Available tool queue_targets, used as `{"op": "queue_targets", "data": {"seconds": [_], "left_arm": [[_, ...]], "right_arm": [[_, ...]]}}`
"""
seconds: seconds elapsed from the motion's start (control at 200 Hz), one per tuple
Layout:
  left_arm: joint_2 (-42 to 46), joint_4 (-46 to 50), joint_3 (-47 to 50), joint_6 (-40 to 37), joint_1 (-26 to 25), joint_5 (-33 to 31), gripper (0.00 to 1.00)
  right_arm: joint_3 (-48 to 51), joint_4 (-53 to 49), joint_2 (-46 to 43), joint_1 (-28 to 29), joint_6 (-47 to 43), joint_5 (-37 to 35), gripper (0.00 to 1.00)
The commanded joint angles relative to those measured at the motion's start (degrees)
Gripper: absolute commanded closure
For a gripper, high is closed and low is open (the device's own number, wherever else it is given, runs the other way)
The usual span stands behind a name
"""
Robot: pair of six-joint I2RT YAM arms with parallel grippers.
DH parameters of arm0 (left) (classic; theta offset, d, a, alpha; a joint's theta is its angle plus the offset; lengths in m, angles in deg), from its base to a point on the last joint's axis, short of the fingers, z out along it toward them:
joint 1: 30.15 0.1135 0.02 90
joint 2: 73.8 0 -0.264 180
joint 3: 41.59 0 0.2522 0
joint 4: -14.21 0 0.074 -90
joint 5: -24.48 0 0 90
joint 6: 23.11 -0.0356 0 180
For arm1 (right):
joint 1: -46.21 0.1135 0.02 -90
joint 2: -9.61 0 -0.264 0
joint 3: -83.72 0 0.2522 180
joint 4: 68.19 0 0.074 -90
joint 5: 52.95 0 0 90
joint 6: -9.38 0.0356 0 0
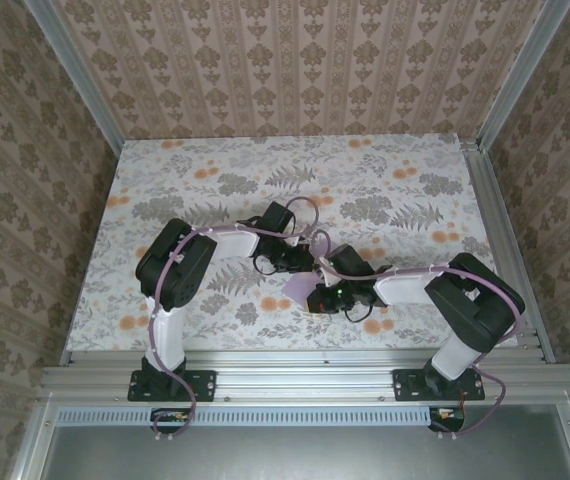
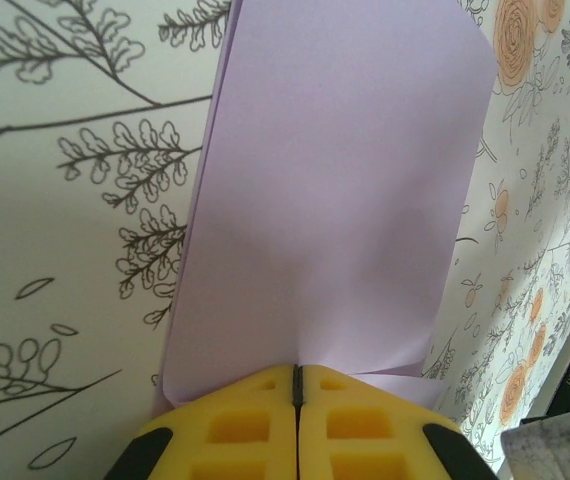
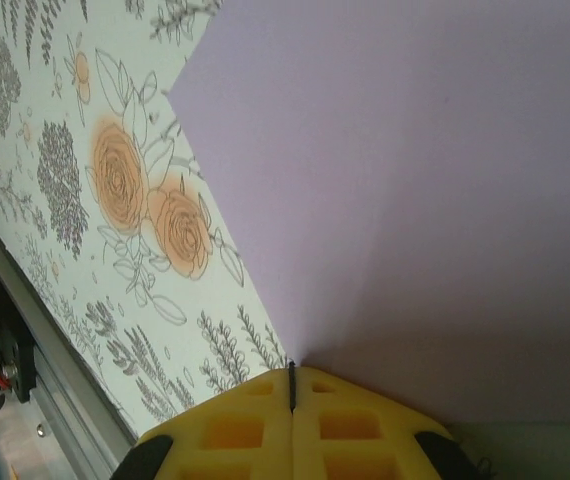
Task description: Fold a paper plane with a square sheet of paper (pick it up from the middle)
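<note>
Top external view: the sheet of paper, pale lilac and thin, sits just toward 6 o'clock from the middle of the floral bench, caught between the two arms. The left gripper meets it from 11 o'clock and the right gripper from 4 o'clock.

On the left wrist view, the yellow fingers are pressed together on the paper's near edge. The paper runs as a long panel toward 12 o'clock, and a second layer peeks out along its 9 o'clock side and at its 5 o'clock corner, so it is folded over. The right wrist view shows that gripper's fingers pinched together on the paper too. A clean straight edge climbs toward 11 o'clock to a sharp corner.

Patterned walls close the bench at 9, 12 and 3 o'clock, and an aluminium rail bounds it at 6 o'clock. The floral surface spreads broadly from the paper toward 12 o'clock; the rail lies near.
</note>
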Motion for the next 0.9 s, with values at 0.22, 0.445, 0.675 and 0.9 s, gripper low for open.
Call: {"op": "queue_targets", "data": {"seconds": [0.22, 0.445, 0.675, 0.9], "left_arm": [[-5.43, 6.03, 2.35, -2.5, 0.29, -8.73, 0.94], [-5.09, 5.99, 2.19, -2.4, 0.04, -8.11, 0.94], [-4.43, 5.84, 1.91, -2.07, 0.01, -7.4, 0.94], [-3.94, 5.66, 2.1, -1.97, 0.0, -7.23, 0.94]], "right_arm": [[3.09, -10.77, -1.51, 2.97, 0.75, 1.6, 0.96], [2.06, -9.73, -8.28, 1.48, 3.25, 3.23, 0.95], [-1.21, -4.31, -7.73, -3.24, 5.85, 2.69, 0.95], [-4.0, -1.14, -0.23, -3.25, 5.49, 2.26, 0.95]]}}
